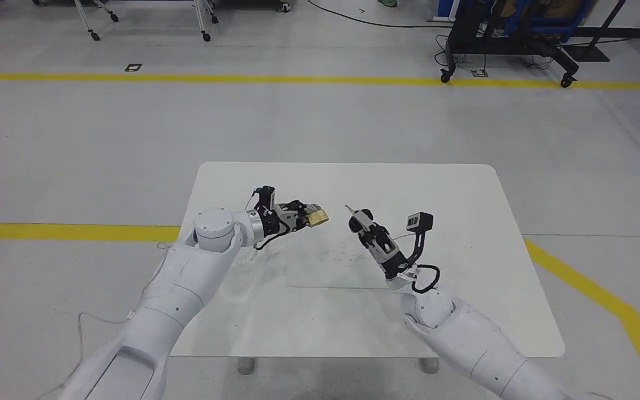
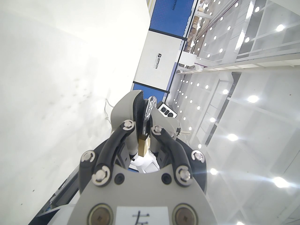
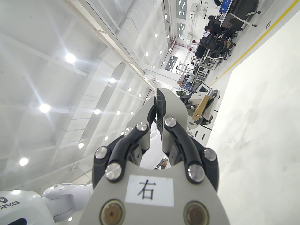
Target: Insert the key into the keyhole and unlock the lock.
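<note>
My left gripper [image 1: 300, 213] is shut on a brass padlock [image 1: 317, 215], held above the middle of the white table [image 1: 470, 200]. In the left wrist view the padlock's brass body [image 2: 143, 145] sits between the fingers, and a silver metal part [image 2: 149, 108] runs up toward the fingertips of the left gripper [image 2: 144, 104]. My right gripper [image 1: 358, 221] hangs a short way to the right, facing the lock, shut on a thin key [image 1: 348, 209] that is mostly hidden by the pads. From the right wrist view, the right gripper [image 3: 157, 103] has its pads pressed together, with the padlock [image 3: 201, 109] beyond.
The table is bare except for faint scuff marks [image 1: 345, 255] near its middle. Yellow floor lines [image 1: 300, 78] run behind and beside it, and carts [image 1: 510, 45] stand far back.
</note>
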### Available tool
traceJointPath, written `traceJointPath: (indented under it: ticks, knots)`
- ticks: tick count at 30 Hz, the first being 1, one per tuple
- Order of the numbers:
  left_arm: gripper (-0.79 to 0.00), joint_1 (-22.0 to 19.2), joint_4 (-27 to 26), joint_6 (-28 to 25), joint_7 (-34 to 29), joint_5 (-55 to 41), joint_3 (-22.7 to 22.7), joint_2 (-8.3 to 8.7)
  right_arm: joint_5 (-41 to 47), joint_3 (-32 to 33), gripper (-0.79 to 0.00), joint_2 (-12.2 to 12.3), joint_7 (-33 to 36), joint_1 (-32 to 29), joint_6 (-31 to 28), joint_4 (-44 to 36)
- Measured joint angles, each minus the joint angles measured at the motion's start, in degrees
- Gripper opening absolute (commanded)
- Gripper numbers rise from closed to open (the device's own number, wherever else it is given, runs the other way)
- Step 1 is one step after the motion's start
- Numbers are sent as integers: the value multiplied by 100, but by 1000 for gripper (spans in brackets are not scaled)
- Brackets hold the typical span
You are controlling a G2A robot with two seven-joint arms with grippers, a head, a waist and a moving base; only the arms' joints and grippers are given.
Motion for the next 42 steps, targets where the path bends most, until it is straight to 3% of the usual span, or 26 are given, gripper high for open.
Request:
traceJointPath:
  ticks: [38,42]
  knots:
    - [-785,0,0,0,0,0,0,0,3,0,-785,0,12,0,0,0]
    - [-785,138,-82,84,228,-95,-48,-11,165,64,-785,-10,118,-118,269,-158]
